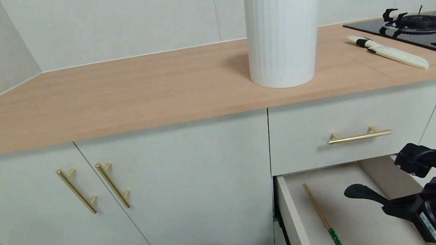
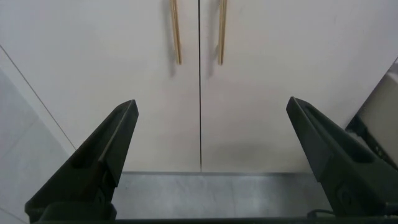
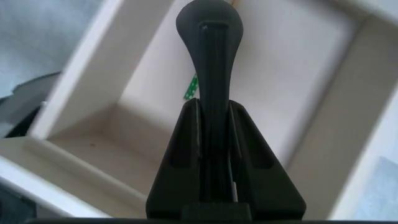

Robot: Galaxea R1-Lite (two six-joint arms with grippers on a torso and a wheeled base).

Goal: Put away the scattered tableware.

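A pair of wooden chopsticks [image 1: 324, 220] with green ends lies in the open lower drawer [image 1: 293, 218] at the bottom right. My right gripper [image 1: 353, 192] hovers over that drawer, fingers closed on a black spoon. In the right wrist view the spoon points into the drawer [image 3: 93, 81], and a green bit of the chopsticks [image 3: 192, 87] peeks out beside it. A cream knife [image 1: 388, 52] with a black band lies on the wooden counter [image 1: 134, 91] near the stove. My left gripper [image 2: 212, 107] is open and empty, facing the cabinet doors.
A tall white ribbed cylinder [image 1: 281, 29] stands on the counter left of the knife. A black gas hob [image 1: 420, 28] sits at the far right. Two cabinet doors with gold handles [image 1: 77, 191] lie left of the drawers; the upper drawer handle [image 1: 358, 135] is above the open one.
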